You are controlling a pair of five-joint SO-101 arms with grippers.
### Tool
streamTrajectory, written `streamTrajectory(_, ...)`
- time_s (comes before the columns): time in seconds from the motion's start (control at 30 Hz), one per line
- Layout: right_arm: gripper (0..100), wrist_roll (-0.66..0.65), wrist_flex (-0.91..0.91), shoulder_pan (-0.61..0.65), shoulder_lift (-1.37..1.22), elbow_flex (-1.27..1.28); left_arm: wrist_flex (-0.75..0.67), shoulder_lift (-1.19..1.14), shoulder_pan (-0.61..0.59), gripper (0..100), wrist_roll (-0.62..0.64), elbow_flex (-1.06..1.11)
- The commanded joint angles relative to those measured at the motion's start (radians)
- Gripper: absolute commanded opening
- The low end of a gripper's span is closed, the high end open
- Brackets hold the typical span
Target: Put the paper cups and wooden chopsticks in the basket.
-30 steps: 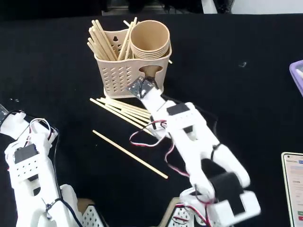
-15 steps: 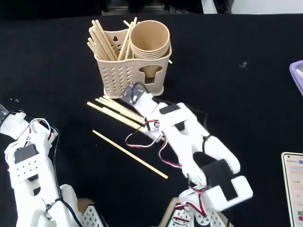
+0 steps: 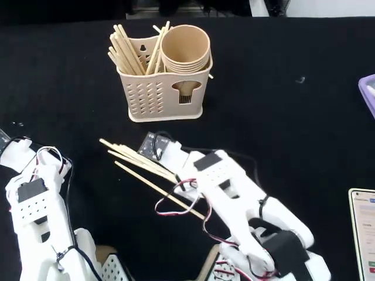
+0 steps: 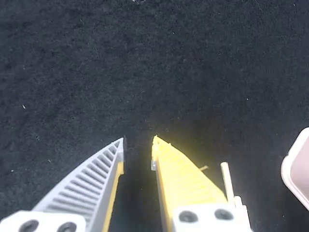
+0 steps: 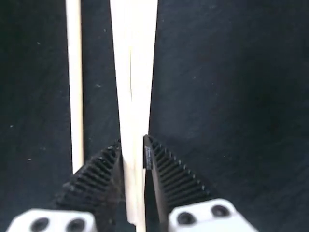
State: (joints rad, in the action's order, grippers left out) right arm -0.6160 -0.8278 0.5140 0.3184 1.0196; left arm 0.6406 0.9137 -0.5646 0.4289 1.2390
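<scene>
The right tool [image 5: 133,151] is clamped on a bundle of wooden chopsticks [image 3: 126,153], gripping it near one end so that most of its length sticks out beyond the jaws. In the high view the bundle's long axis runs slantwise, away from the tool towards the left arm's side, and it lies close to level over the surface [image 3: 281,117]. The basket [image 3: 155,93] stands farther up the surface, apart from the tool and off to one side of the line the bundle points along. So the sticks aim past the basket, not into it. As I judge it, the next move is to open the jaws and let go of the sticks, leaving them on the surface.

The right arm is bent low and stretched forward, nearer the basket than the other arm. One loose chopstick [image 3: 158,188] lies flat on the surface just beside the bundle; it may be touching it, but the arm hides that spot. The paper cups [image 3: 186,50] sit stacked in one side of the basket, with more chopsticks [image 3: 126,51] leaning in the other.

The left tool [image 4: 137,145] hangs over bare surface, well apart, jaws slightly parted with nothing between them.
</scene>
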Motion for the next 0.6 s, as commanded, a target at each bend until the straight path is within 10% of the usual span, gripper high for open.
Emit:
streamTrajectory(0.0, 2.6, 0.005, -0.002, 0.012, 0.048, 0.015, -0.02, 0.026, 0.007, 11, 0.002, -0.019)
streamTrajectory(0.2, 18.3, 0.008, -0.005, 0.035, 0.053, -0.024, -0.02, 0.026, 0.007, 11, 0.002, -0.019)
streamTrajectory(0.57, 18.8, 0.133, 0.06, 0.123, -0.004, -0.18, -0.02, 0.026, 0.002, 11, 0.002, -0.019)
